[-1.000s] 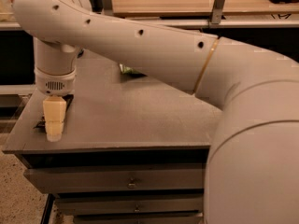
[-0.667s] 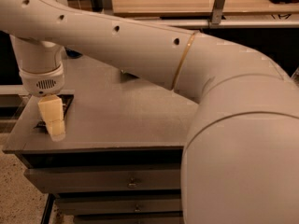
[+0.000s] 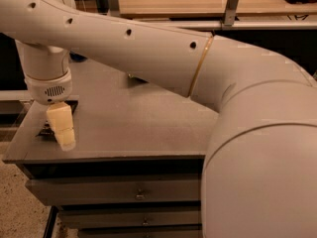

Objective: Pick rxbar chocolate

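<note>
**Black wrapper beneath the gripper: lining up, grasp not yet made**

Hanging over the left front corner of the flat grey tabletop (image 3: 143,128): the cream-tipped gripper (image 3: 66,141) at the end of the big, smooth-shelled white robot arm (image 3: 148,38), pointing straight down with its tip close to the surface. Lying flat near the table's left edge, just behind and to the left of that tip: the rxbar chocolate (image 3: 44,132), showing only as a thin sliver of black wrapper and mostly hidden by the gripper. Touching it or just clear of it: impossible to tell. Degree of opening: impossible to tell as well, though with no hold on the bar, which is lying flat on the top, not lifted.

Judging the step: lining up for the pick, late in the reach, with grasp and lift not yet done. Calling next, most likely, for a small shift toward the bar, a short drop onto it and a pinch across its narrow width. Being so thin and flat, probably prone to sliding toward the edge under a poor bite.

Looking for labels: nothing legible. Showing faint pale specks on the wrapper, too small to read. Carrying no brand on the arm, only a small round vent grille (image 3: 53,90) on the wrist. Sitting below the top: grey metal drawers (image 3: 138,192) with small pulls, unmarked. Peeking out from behind the arm: a dark object (image 3: 137,78), too hidden to name.
</note>
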`<state>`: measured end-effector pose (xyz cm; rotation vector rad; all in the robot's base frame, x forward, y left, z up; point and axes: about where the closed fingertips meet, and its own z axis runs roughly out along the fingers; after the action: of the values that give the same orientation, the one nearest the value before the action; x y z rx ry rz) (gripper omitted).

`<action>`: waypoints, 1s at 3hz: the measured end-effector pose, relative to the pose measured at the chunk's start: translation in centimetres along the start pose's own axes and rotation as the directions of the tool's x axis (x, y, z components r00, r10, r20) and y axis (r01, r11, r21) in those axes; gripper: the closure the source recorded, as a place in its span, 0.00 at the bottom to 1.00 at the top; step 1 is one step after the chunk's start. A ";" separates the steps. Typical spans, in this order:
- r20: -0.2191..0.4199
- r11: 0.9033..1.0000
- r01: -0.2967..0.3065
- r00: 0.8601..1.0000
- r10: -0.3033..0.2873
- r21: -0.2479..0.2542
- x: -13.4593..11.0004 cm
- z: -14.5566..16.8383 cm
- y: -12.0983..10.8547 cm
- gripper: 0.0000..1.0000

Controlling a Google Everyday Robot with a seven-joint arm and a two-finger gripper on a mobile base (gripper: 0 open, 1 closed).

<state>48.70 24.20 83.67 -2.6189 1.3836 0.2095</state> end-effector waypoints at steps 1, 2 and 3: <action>-0.018 0.995 0.100 0.995 -0.099 0.013 -0.2 -0.4 -0.3 0.00; -0.058 0.982 0.186 0.981 -0.186 0.005 -0.4 -0.9 -0.8 0.00; -0.057 0.982 0.191 0.980 -0.190 0.006 -0.4 -0.8 -0.8 0.00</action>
<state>49.19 24.82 84.59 -2.7453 1.1354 0.1024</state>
